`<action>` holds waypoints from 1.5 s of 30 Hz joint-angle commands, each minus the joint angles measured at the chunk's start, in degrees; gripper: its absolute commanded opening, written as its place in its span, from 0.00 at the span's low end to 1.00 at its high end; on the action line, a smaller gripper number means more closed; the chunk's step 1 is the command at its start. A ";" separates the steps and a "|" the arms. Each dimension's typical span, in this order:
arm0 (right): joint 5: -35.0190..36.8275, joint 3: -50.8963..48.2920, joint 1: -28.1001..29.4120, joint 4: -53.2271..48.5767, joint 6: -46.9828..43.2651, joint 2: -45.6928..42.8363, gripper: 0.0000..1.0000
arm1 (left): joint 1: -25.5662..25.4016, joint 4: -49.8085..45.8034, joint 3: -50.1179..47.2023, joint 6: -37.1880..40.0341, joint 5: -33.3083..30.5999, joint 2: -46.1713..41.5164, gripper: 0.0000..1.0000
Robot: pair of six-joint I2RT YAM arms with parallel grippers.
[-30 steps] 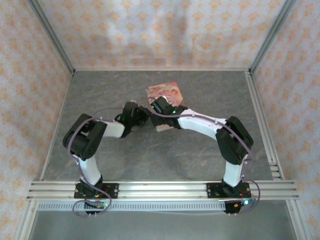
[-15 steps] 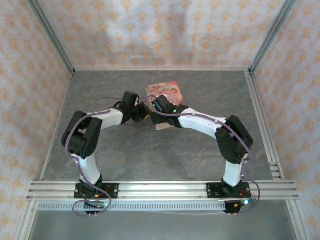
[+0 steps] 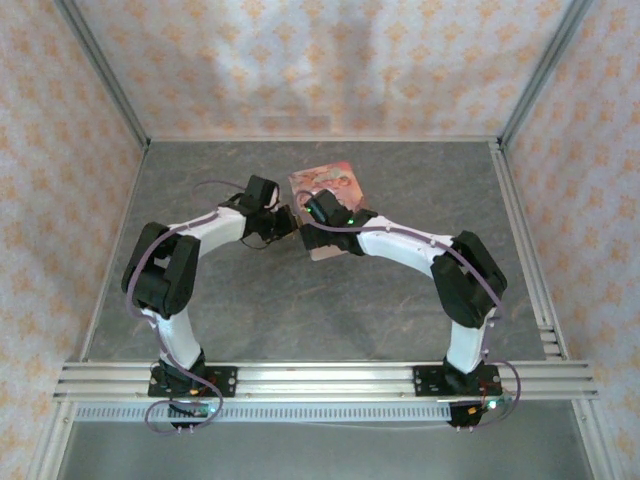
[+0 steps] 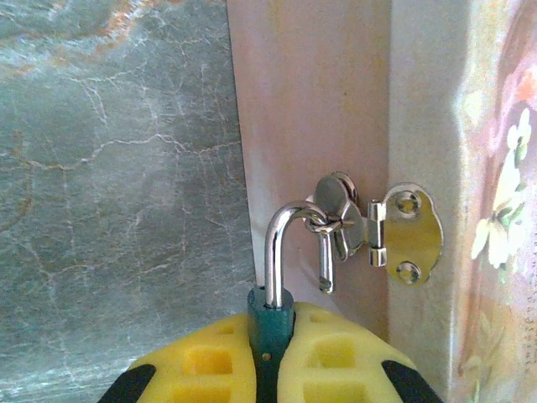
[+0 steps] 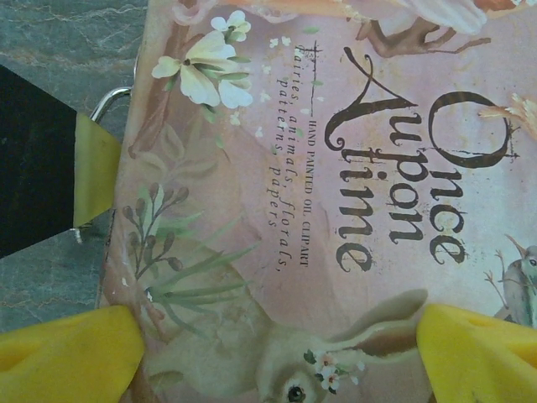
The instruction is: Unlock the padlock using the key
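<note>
Padlock [image 4: 270, 317] sat pinched in my left gripper [image 4: 271, 344], shackle [image 4: 273, 243] hooked through hasp [image 4: 409, 235] just beyond the fingers; right gripper [image 5: 277, 344] stood wide astride box [image 5: 336, 168]. Crooked pull could jam shackle, dragging box.

Two white-and-black robot arms bowed inward, wrists almost meeting

The left arm [image 3: 200, 235] reaches rightward; the left gripper [image 4: 270, 336] has its yellow foam pads [image 4: 336, 357] pinched tight on a small blue-bodied padlock [image 4: 269, 323]. The right arm [image 3: 400, 248] reaches leftward (elbows flare outward), and the right gripper [image 5: 273, 348] has its jaws spread wide.
</note>
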 commanded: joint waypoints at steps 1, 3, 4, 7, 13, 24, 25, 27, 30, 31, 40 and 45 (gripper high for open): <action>-6.13 -7.59 0.00 -17.87 -0.37 10.02 0.89 | 1.90 -2.46 -2.35 1.01 -0.74 -2.51 0.00; -6.53 -7.59 -0.05 -17.74 -0.38 10.32 0.89 | 2.20 1.36 -3.42 -0.09 0.18 -2.86 0.00; -6.63 -7.62 0.08 -17.83 -0.47 10.41 0.89 | 2.29 2.87 -3.75 -0.63 0.31 -2.97 0.00; -6.75 -7.42 0.02 -18.06 -0.56 10.76 0.89 | 2.25 3.81 -2.52 0.29 0.53 -2.74 0.00; -6.95 -7.26 0.07 -18.12 -0.57 11.27 0.89 | 2.57 13.62 -4.35 -3.29 2.28 -1.66 0.00; -7.24 -7.50 0.07 -18.03 -0.42 11.27 0.88 | 5.23 27.59 -10.67 -10.01 -3.65 -3.68 0.00; -7.25 -7.47 0.07 -18.04 -0.45 11.32 0.88 | 5.50 28.38 -10.85 -10.70 -3.79 -3.68 0.00; -7.18 -7.34 0.07 -18.08 -0.58 11.28 0.88 | 5.70 28.77 -10.56 -10.74 -3.13 -3.33 0.00; -7.16 -7.34 0.07 -18.10 -0.57 11.41 0.88 | 6.38 28.63 -10.89 -10.65 -3.36 -3.99 0.00; -7.29 -7.34 0.07 -18.17 -0.57 11.44 0.88 | 6.60 26.36 -10.19 -9.70 -3.62 -4.34 0.00; -7.03 -6.75 0.10 -18.50 -0.50 11.65 0.88 | 6.45 16.62 -11.75 -8.60 -5.06 -4.80 0.00; -7.07 -6.47 0.13 -18.48 -0.45 11.87 0.88 | 2.66 21.94 -16.73 -9.73 -1.53 -2.65 0.00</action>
